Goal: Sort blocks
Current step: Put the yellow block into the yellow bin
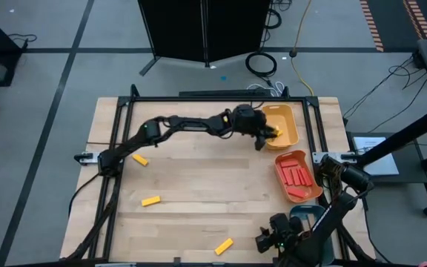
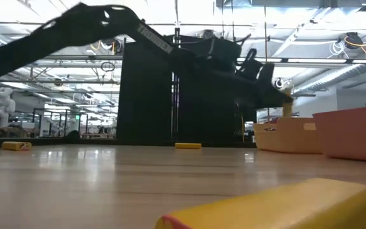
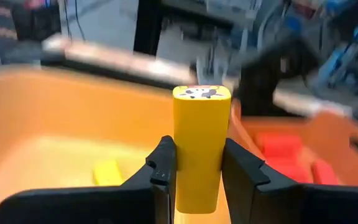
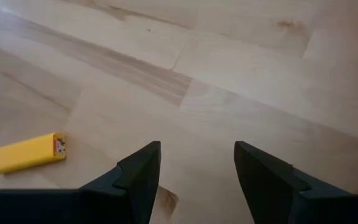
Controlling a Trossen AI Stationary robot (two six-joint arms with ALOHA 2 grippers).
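Note:
My left gripper (image 1: 267, 136) reaches across the far side of the table and hovers over the yellow tray (image 1: 288, 119), shut on a yellow block (image 3: 199, 134). Another yellow block (image 3: 107, 172) lies flat on that tray's floor. Several red blocks (image 1: 297, 176) lie in the orange tray (image 1: 308, 194). Three yellow blocks rest flat on the table: one at the left (image 1: 140, 159), one nearer the middle (image 1: 150, 200), one by the near edge (image 1: 224, 246). My right gripper (image 1: 265, 239) waits open at the near edge, above bare wood next to that last block (image 4: 23, 154). My left gripper pinches the yellow block by its two long narrow sides (image 3: 180, 163), one finger (image 3: 163, 158) on each. The fingers lie across the block, whose stickered end (image 3: 202, 93) sticks up above the fingertips. It comes from the table's left and holds the block clear above the yellow tray.
A teal tray (image 1: 308, 213) sits near the right arm's base, partly covered by that arm. A black frame (image 1: 221, 98) runs around the table's edges. The middle of the table is bare wood. Dark cabinets and cables stand beyond the far edge.

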